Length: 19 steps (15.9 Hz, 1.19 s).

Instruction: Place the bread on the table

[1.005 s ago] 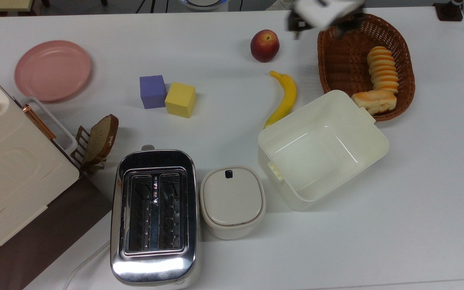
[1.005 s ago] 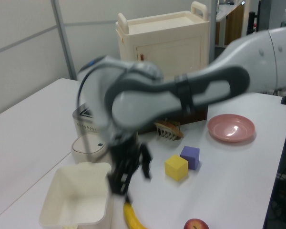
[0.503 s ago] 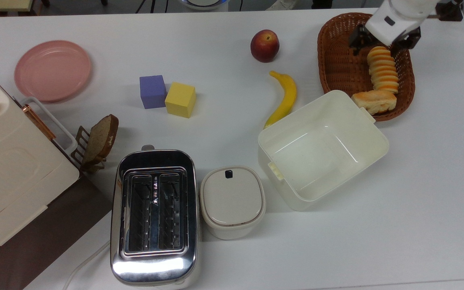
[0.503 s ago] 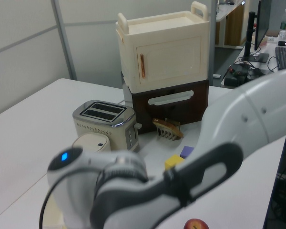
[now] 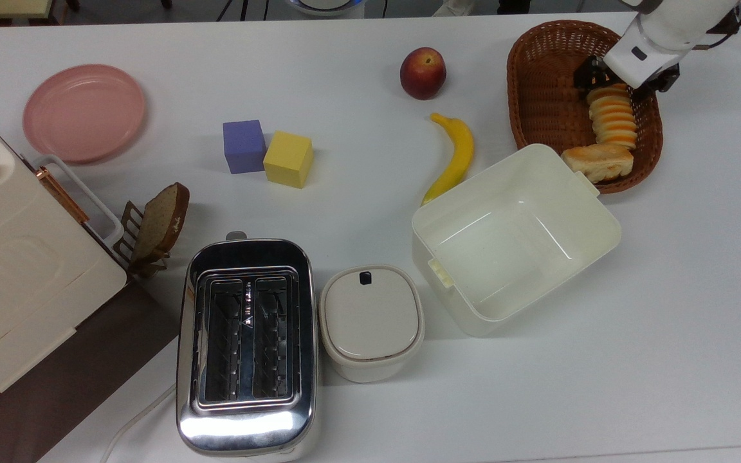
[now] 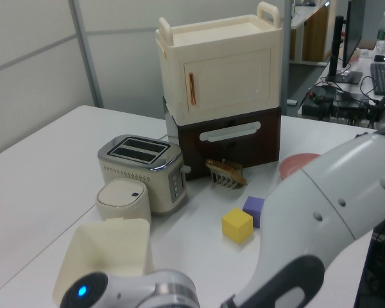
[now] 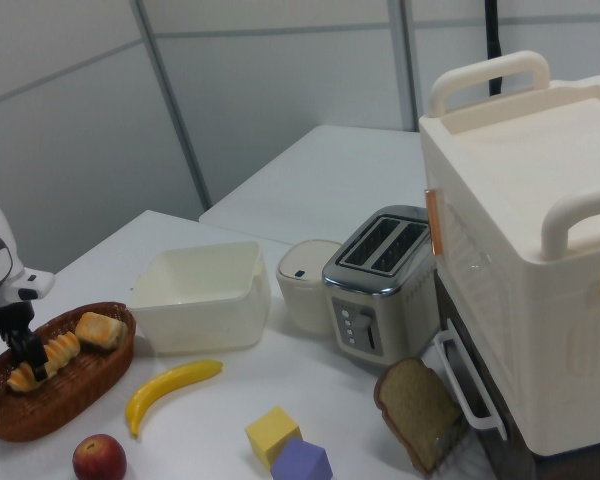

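The long ridged cream-and-orange striped bread [image 5: 613, 121] is seen lying inside the brown woven wicker basket [image 5: 538, 90], at the top view's upper right, with a shorter pale golden bun [image 5: 599, 161] just beside its near end. The white robot gripper [image 5: 616, 82] is lowered over the far end of the bread; its dark fingers [image 5: 586, 75] are spread on either side of that end, and whether they are touching the bread cannot be told. In the right view the gripper [image 7: 28, 352] is seen down in the basket [image 7: 80, 385] at the bread [image 7: 42, 361]. The white flat table [image 5: 666, 289] carries the basket, a cream rectangular plastic tub [image 5: 515, 238] near it, a yellow banana [image 5: 454, 156] and a red peach [image 5: 422, 72].
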{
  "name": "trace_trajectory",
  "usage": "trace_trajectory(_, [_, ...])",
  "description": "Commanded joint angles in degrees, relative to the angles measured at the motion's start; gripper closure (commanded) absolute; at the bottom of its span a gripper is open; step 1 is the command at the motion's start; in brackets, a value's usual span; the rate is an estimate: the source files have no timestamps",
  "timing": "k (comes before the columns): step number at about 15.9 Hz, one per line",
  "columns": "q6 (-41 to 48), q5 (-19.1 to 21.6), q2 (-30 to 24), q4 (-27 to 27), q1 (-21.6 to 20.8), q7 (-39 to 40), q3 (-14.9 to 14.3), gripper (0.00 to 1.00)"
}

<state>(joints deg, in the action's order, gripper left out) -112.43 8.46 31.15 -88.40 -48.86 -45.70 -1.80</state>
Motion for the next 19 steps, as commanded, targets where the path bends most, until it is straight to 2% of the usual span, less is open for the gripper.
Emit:
trace_trajectory(1, [-2.4, 0.2, 1.9, -0.1, -2.3, -3.3, -1.1, 0.12])
trace_trajectory(2, [-2.4, -0.5, 2.2, -0.2, -2.7, -3.3, -1.1, 0.27])
trace_trajectory(4, [-2.4, -1.5, 2.2, -0.3, -2.6, -3.3, -1.1, 0.74])
trace_trajectory(5, [-2.4, -1.5, 2.1, -0.3, -2.3, -3.3, -1.1, 0.94])
trace_trajectory(6, [-1.9, -1.4, 1.8, -0.3, -2.0, -3.2, -1.3, 1.00])
trace_trajectory(12, [5.7, -1.1, -4.5, -0.6, 2.4, 1.7, -1.4, 1.00])
trace_trajectory(18, [20.6, -0.7, -11.7, -0.5, 9.0, 14.1, -1.4, 1.00])
trace_trajectory(19, [21.5, -0.7, -11.9, -0.4, 9.8, 14.8, -1.4, 0.87])
